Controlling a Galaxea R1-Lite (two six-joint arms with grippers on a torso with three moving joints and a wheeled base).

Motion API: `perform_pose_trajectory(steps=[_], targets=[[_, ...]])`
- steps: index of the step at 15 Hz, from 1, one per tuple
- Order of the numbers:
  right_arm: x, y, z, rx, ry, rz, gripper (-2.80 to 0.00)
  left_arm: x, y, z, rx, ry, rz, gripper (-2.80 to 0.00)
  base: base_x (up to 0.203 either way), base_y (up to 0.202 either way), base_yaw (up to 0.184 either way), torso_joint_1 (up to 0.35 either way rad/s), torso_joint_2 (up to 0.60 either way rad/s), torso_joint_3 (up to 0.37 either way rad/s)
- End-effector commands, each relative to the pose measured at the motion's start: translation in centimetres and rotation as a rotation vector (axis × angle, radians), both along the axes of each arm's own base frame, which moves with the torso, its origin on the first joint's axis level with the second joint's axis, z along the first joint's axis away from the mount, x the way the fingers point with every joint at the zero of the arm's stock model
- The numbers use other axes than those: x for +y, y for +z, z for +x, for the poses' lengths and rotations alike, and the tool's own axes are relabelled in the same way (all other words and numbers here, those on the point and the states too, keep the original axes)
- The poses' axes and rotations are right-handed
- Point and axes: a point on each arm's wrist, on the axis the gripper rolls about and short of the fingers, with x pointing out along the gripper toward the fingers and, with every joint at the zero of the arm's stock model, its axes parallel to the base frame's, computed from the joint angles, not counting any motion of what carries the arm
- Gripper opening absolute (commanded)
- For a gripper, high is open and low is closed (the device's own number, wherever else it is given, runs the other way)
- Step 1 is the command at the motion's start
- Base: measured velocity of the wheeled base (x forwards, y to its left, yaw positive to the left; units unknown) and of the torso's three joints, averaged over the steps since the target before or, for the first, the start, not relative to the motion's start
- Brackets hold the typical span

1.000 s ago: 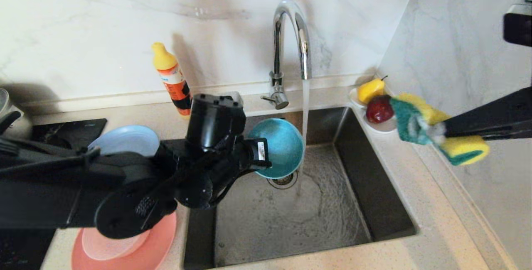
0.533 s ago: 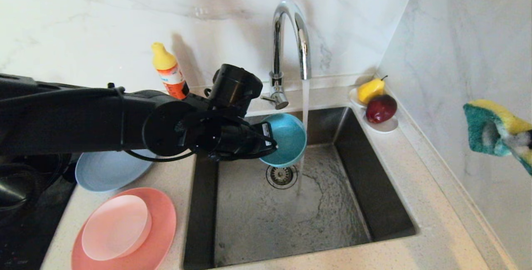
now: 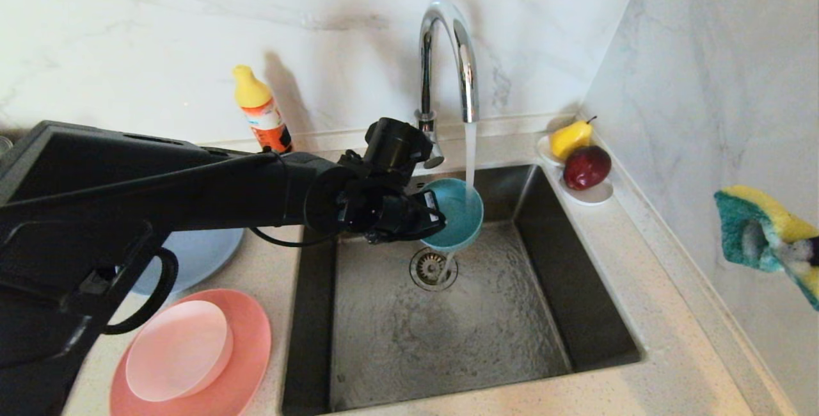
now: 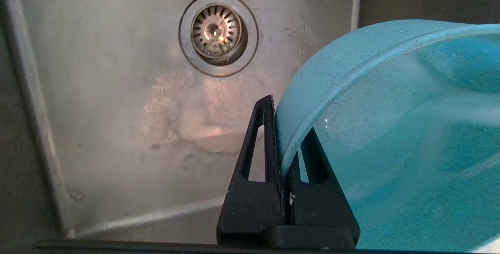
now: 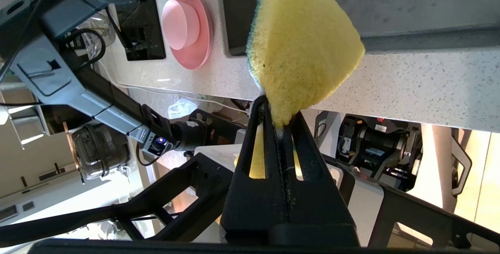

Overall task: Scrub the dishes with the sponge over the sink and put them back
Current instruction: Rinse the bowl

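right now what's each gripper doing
left gripper: shut on the teal bowl rim, under the running tap.
right gripper: shut on the sponge.

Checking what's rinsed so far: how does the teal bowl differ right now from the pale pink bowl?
The teal bowl is clamped by its rim in the left gripper, tilted over the sink under running water; the pale pink bowl lies flat on the salmon-pink plate, ungripped. The teal bowl is deep and wet; the pale pink bowl has raised sides too. Both look like plastic.
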Motion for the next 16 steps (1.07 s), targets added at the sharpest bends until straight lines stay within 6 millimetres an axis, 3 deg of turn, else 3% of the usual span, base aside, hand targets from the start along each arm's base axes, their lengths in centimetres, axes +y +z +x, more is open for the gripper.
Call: perform_pose_trajectory(steps=[1,16], targets=[[0.0,-0.1,-0.2,0.010,-0.002,0.008,-2.80,-0.6,-1.4,0.8,0.019,0.004,0.010,-2.80,0.000,0.000,0.000,0.000,0.00,0.000],[0.1,-0.4,0.2,0.010,0.000,0.011,-2.80,-0.3,-1.9,-0.7,0.115,-0.012,-0.013,-2.80,0.000,0.000,0.000,0.000,0.00,0.000]])
